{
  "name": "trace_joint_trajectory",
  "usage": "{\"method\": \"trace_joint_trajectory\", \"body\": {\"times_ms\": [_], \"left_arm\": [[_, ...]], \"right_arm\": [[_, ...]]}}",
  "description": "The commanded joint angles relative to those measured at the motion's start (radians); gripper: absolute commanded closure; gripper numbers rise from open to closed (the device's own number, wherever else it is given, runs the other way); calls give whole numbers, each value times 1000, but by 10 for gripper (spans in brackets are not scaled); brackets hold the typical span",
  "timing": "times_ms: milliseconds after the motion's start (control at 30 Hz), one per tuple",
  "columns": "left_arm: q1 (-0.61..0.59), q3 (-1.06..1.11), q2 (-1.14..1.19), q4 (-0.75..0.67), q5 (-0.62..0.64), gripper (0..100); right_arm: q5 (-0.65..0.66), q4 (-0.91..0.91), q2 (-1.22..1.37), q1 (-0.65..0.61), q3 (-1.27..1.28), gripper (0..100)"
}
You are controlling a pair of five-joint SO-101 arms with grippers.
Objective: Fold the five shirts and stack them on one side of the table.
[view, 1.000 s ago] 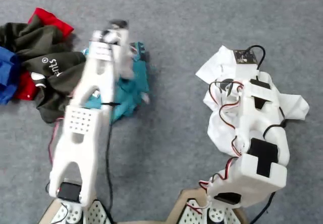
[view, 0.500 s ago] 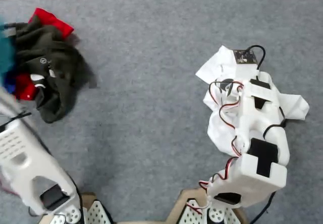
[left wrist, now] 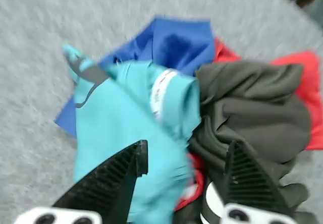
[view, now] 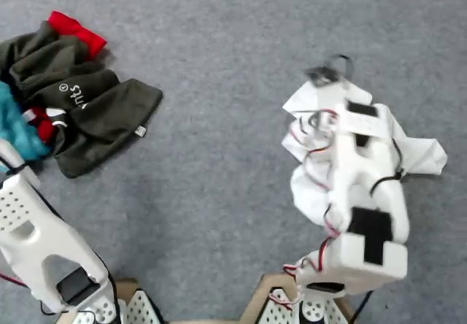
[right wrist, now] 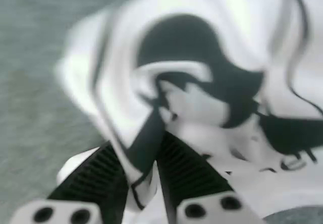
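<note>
A teal shirt [left wrist: 116, 118] lies crumpled on a pile with a blue shirt [left wrist: 171, 42], a red shirt [left wrist: 298, 72] and a dark grey shirt [left wrist: 252, 103]. My left gripper [left wrist: 186, 151] hangs open just above it, fingers wide apart. In the high view the pile sits at the far left: teal shirt [view: 18, 123], dark shirt [view: 87, 109], red shirt [view: 73, 31]. On the right, a white shirt [view: 416, 152] lies bunched under my right arm [view: 357, 178]. My right gripper [right wrist: 144, 143] is shut on a fold of the white shirt [right wrist: 212, 2].
The grey felt table top [view: 233, 120] stretches between the pile and the white shirt. Both arm bases [view: 292, 306] stand at the near edge. My left arm [view: 29, 236] leans out along the left edge.
My left arm swung the teal shirt from mid-table over to the pile at the far left and opened. My right arm shifted slightly left with the white shirt.
</note>
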Motion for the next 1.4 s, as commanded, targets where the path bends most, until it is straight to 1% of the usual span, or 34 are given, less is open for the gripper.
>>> {"method": "trace_joint_trajectory", "body": {"times_ms": [0,100,200,267,300,367,467,600,700,833,900,1033,1167,1267,1300,1367], "left_arm": [[-13,82,-193,6,12,737],[-19,283,-336,6,11,737],[-19,521,-468,5,-35,737],[-19,674,-551,2,-69,737],[-19,740,-586,0,-78,737],[-19,869,-654,0,-94,737],[-10,1050,-744,-9,-121,737],[-10,1313,-855,-141,-160,737],[-1,1511,-961,-221,-216,737],[88,1765,-1132,-315,-281,735],[157,1883,-1223,-362,-301,736],[326,2111,-1384,-454,-345,737],[475,2259,-1490,-486,-347,737],[545,2318,-1517,-497,-342,737],[552,2325,-1519,-497,-342,737],[544,2335,-1519,-493,-342,737]], "right_arm": [[41,178,-151,-235,-153,985],[54,267,-229,-491,-272,985],[54,265,-263,-723,-407,985],[49,222,-245,-812,-507,985],[49,196,-228,-833,-550,985],[43,167,-177,-835,-611,985],[-15,172,-81,-766,-621,984],[-28,187,56,-609,-547,984],[-11,253,127,-491,-510,984],[157,399,171,-364,-466,984],[222,466,171,-308,-437,983],[411,655,127,-216,-377,983],[569,672,-13,-101,-236,983],[712,674,-153,-51,-56,974],[758,674,-203,-32,2,948],[833,674,-315,3,93,854]]}}
